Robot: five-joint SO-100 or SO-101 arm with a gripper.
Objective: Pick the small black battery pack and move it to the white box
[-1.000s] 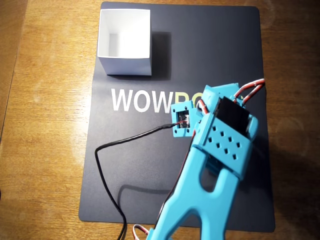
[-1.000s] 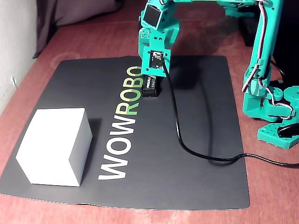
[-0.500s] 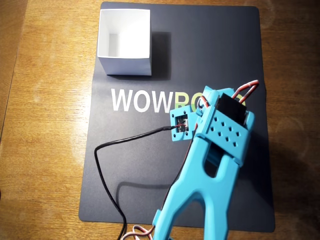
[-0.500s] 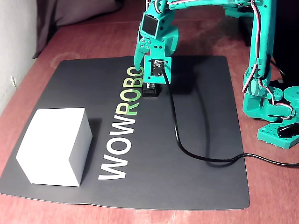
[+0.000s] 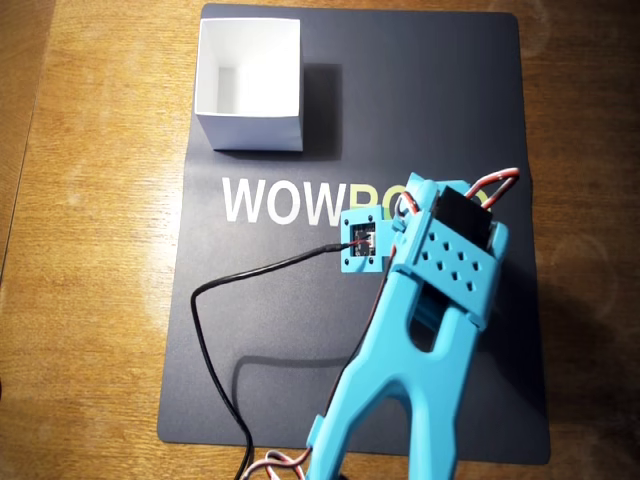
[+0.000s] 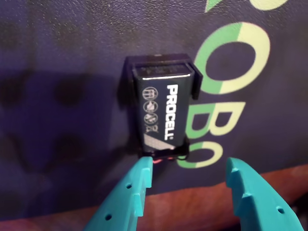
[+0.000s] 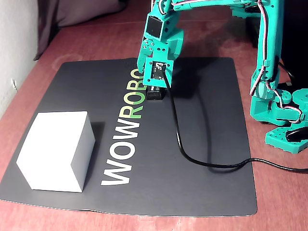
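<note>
Overhead view: my arm covers the battery, and the box sits at the mat's top left corner, well apart.

Wrist view: the hand is part open, gripping nothing, with the battery flat on the mat just ahead of the fingertips, beside the green letters.

Fixed view: the hand hangs right over the battery, and the box is near the front left.
</note>
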